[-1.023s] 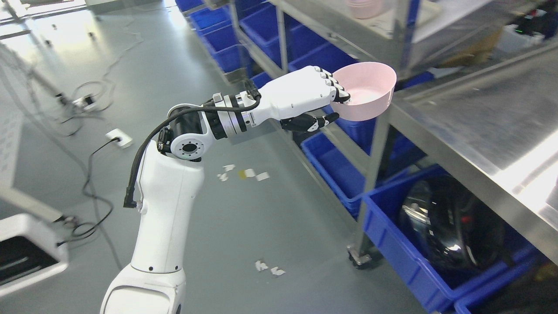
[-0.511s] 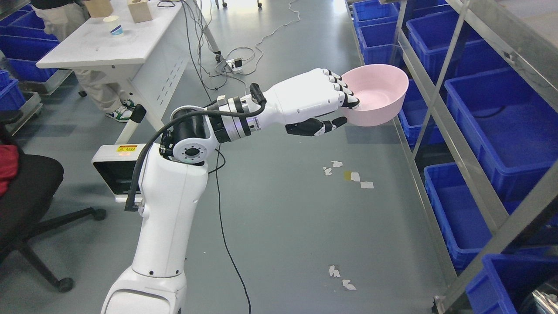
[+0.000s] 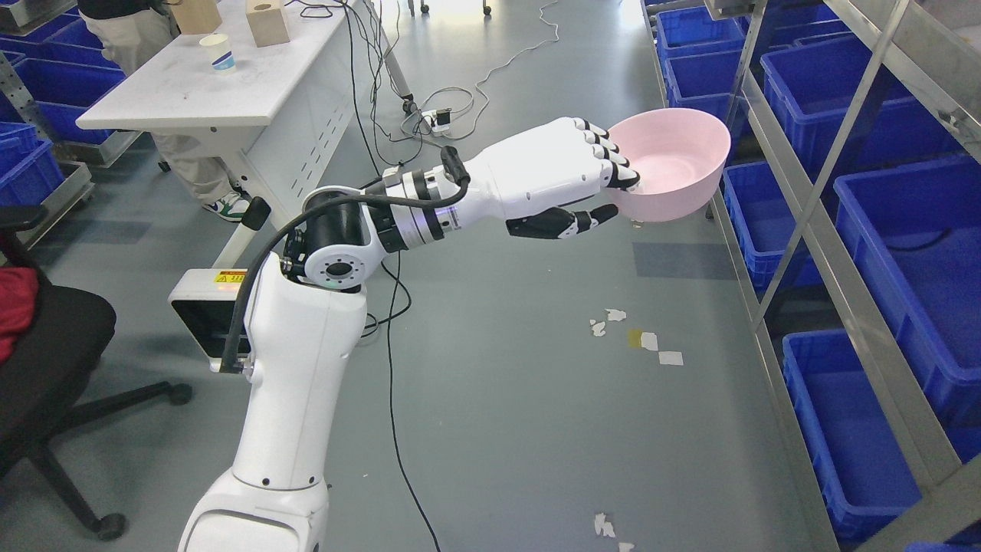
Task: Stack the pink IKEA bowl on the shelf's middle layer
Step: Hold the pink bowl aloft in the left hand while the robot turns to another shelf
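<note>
Head view: the white left hand (image 3: 563, 172) reaches out toward two o'clock, its fingers (image 3: 613, 161) hooked over the near rim of the round pink plastic bowl (image 3: 674, 172) and the dark thumb pressed beneath, clamped on it. The bowl hangs upright in mid-air over the grey floor, just beside the steel shelf frame (image 3: 812, 199) at three o'clock, blue plastic bins (image 3: 912, 253) stacked inside. A white desk (image 3: 230, 92) sits at eleven o'clock.

Pink bowl (image 3: 674, 165): plain, round, empty, upright with slight tilt. Held in air by near rim, over grey floor, just left of steel shelf (image 3: 835, 245) frame, not on any layer.
</note>
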Robot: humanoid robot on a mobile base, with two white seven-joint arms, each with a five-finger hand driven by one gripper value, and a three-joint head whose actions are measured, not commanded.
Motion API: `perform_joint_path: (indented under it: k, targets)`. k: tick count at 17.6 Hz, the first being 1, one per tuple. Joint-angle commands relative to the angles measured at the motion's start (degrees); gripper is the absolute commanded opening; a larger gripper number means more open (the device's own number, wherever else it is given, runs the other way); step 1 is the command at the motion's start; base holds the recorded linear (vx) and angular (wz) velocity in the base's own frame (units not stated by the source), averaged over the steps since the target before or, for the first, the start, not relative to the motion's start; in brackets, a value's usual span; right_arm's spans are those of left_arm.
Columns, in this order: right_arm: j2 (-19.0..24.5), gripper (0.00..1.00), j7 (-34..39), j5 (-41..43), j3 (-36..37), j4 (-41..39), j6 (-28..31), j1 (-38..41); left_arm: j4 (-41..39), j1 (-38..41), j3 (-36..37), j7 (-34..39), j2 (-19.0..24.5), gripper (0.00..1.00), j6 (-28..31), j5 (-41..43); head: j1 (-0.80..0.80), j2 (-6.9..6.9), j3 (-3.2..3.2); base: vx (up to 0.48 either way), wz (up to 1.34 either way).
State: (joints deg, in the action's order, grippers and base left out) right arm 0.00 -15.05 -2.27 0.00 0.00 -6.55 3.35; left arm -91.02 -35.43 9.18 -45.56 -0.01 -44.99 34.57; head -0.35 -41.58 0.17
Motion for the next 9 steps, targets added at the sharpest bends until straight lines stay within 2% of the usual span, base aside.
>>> perform_joint_path:
  k: [1, 9]
  targets:
    - [-1.00, 1.00, 0.02, 0.07, -0.26, -1.00, -0.04, -0.01, -0.56, 0.01, 0.31, 0.12, 1.01, 0.03, -0.01, -0.47, 0.00, 0.00, 0.00, 0.313, -0.02]
    - [-1.00, 1.00, 0.02, 0.07, -0.26, -1.00, -0.04, -0.01, -0.56, 0.01, -0.22, 0.20, 1.01, 0.03, -0.01, -0.82, 0.00, 0.00, 0.00, 0.378, -0.02]
